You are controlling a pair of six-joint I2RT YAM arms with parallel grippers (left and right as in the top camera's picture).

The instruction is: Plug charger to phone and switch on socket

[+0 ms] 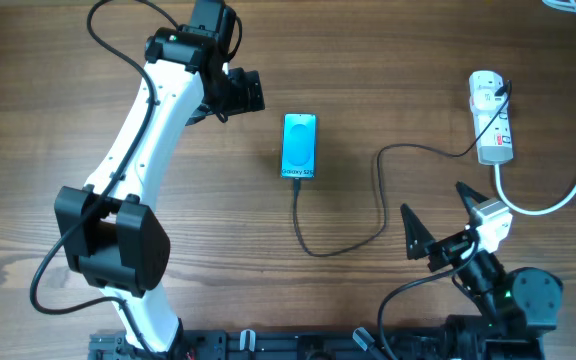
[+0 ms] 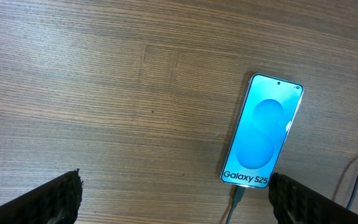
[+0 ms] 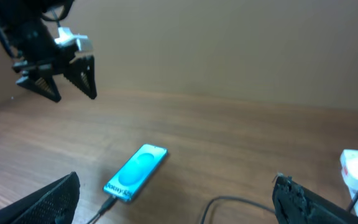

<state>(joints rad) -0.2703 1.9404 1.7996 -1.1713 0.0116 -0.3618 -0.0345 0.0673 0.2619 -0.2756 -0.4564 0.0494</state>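
The wooden tabletop (image 1: 68, 120) carries everything you see. The white left arm (image 1: 153, 110) reaches far over it, and its tool (image 1: 246, 90) hangs near the phone (image 1: 299, 146), off the phone's long edge in the overhead view. The fingers (image 2: 55, 199) of this tool stand wide apart and hold nothing. The right tool (image 1: 431, 197) is further from the phone, on its other side and towards the end with the "Galaxy" text. Its two fingers are also spread wide, with nothing between them. The socket (image 1: 492, 125) lies well apart from the phone on that same side, with a white plug adapter at its far end and a white cord (image 1: 558, 200) that curves away from it. You cannot tell from these views how its switch stands. The phone lies flat with the lit blue screen up. The charger (image 1: 368, 200) meets the phone's bottom edge with its small tip, makes a loose loop below the phone, then runs over to the socket.
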